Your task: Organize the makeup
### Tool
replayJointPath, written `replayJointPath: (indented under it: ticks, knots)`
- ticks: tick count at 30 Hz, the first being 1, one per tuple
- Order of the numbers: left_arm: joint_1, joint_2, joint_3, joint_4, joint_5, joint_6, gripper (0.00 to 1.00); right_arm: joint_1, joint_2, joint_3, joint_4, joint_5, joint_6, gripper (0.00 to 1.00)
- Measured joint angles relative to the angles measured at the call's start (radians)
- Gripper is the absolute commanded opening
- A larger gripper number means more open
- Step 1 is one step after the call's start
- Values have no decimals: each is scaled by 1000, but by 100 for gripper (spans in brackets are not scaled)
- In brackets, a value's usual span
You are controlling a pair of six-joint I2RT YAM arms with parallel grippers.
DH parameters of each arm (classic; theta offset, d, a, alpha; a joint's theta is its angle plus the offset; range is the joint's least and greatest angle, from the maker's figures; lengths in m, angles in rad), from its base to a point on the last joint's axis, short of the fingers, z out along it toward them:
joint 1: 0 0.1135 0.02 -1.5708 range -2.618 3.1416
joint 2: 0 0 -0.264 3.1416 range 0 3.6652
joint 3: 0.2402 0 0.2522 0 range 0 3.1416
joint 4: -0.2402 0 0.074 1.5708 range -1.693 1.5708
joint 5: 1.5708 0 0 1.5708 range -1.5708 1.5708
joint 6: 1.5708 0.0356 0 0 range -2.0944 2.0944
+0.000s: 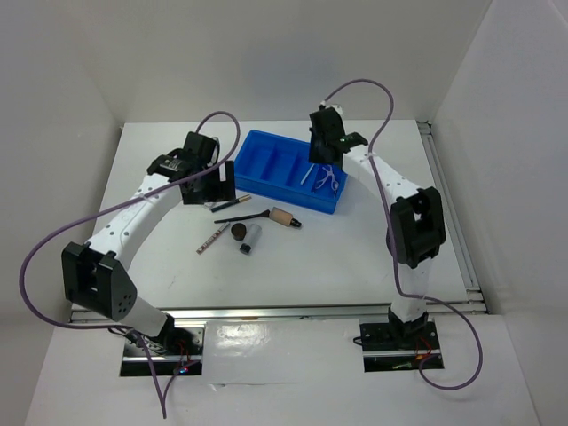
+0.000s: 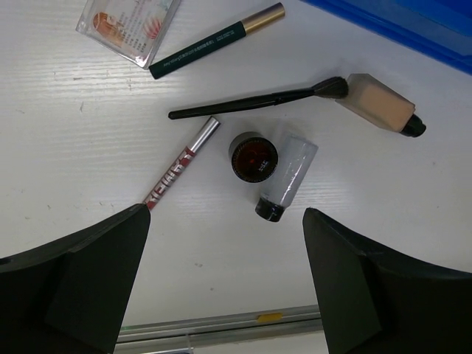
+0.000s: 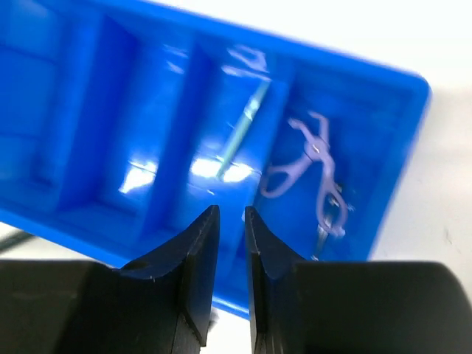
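Observation:
Several cosmetics lie on the white table in front of the blue tray (image 1: 266, 169): a pinkish packet (image 2: 129, 26), a green-gold pencil (image 2: 217, 40), a black brush (image 2: 258, 99), a beige black-tipped tube (image 2: 380, 103), a brown round pot (image 2: 253, 155), a grey cylinder (image 2: 287, 179) and a red-silver pencil (image 2: 181, 162). My left gripper (image 2: 225, 273) is open and empty above them, at the tray's left end (image 1: 217, 186). My right gripper (image 3: 231, 214) hovers over the tray, jaws a narrow gap apart, empty. A pale green stick (image 3: 243, 133) and a lilac tool (image 3: 313, 173) lie in the tray's right compartments.
The tray's left compartments (image 3: 81, 110) hold nothing that I can see. A metal rail (image 2: 221, 324) runs along the table's near edge. White walls enclose the table at the back and sides. Purple cables arch over both arms.

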Motion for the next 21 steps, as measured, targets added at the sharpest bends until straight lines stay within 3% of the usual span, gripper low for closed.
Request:
replayJointPath:
  ticks: [8,13,17,21]
  knots:
    - [-7,198,309,-62,0,2,98,-28,232,362,-106,-113,-5,29]
    - [-15,316,539,-99,23,15,88,-50,386,557,-187,-143,18,29]
    - [-38,438,724,-131,103,51,78,-64,370,527,-222,-140,38,33]
    - [-82,620,948,-129,195,76,66,-108,209,326,-224,-143,52,33]
